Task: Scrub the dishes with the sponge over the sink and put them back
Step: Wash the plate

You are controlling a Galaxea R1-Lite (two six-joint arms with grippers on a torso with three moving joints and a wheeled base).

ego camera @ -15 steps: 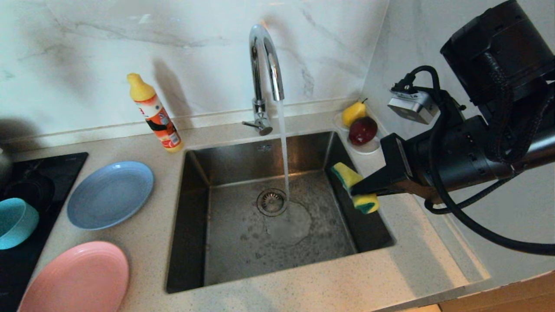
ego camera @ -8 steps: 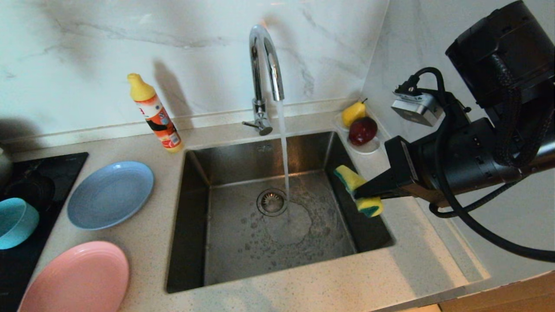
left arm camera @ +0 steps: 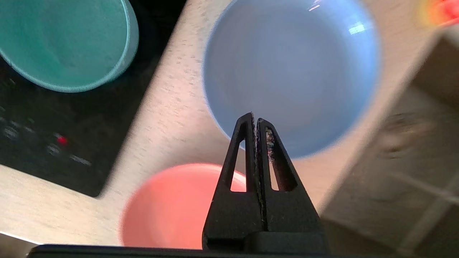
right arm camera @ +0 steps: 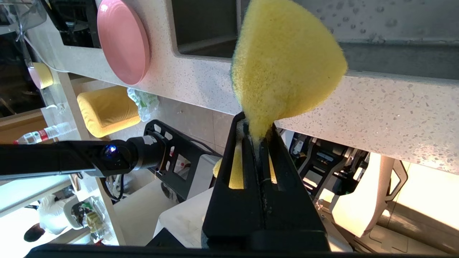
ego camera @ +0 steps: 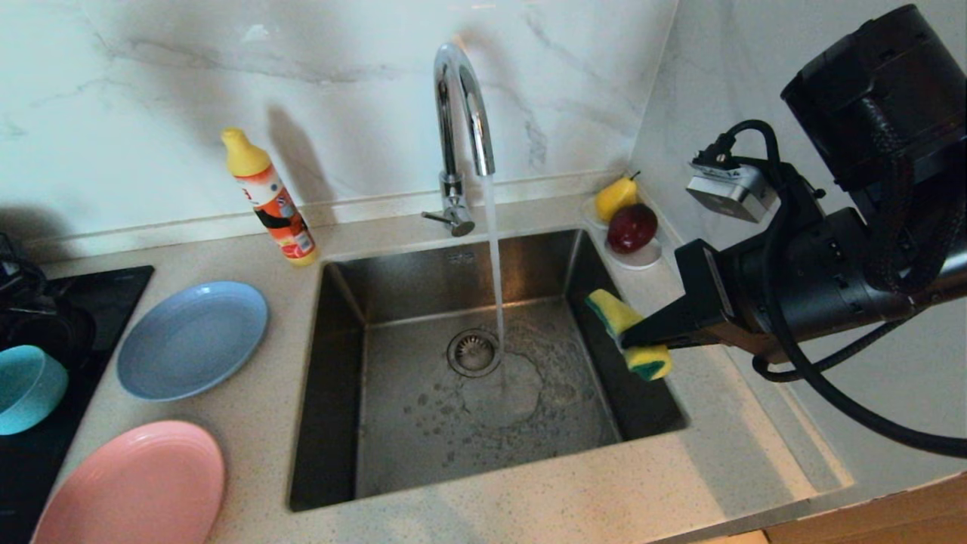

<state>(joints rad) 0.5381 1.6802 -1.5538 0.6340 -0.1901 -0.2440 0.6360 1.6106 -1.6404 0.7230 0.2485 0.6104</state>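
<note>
The yellow sponge (ego camera: pixel 619 317) with a green layer is pinched in my right gripper (ego camera: pixel 631 336), which is shut on it over the right rim of the sink (ego camera: pixel 423 446). From the right wrist, the sponge (right arm camera: pixel 287 61) bulges out past the shut gripper (right arm camera: pixel 256 120). On the counter left of the sink lie the light-blue plate (ego camera: pixel 193 338) and the pink plate (ego camera: pixel 132 487); the teal bowl (ego camera: pixel 26 387) stands on the hob. My left gripper (left arm camera: pixel 255 116) is shut and empty, hovering above the blue plate (left arm camera: pixel 290 71), pink plate (left arm camera: pixel 172 204) and bowl (left arm camera: pixel 68 39).
Water runs from the chrome tap (ego camera: pixel 462 113) into the basin near the drain strainer (ego camera: pixel 474 351). A dish-soap bottle (ego camera: pixel 272 200) stands behind the blue plate. A white saucer (ego camera: pixel 638 261) with a pear and a red fruit sits at the back right corner. The black hob (ego camera: pixel 106 302) is far left.
My right gripper with the sponge has stayed almost still over the sink's rim. At the far left edge a dark part of the left arm has shifted.
</note>
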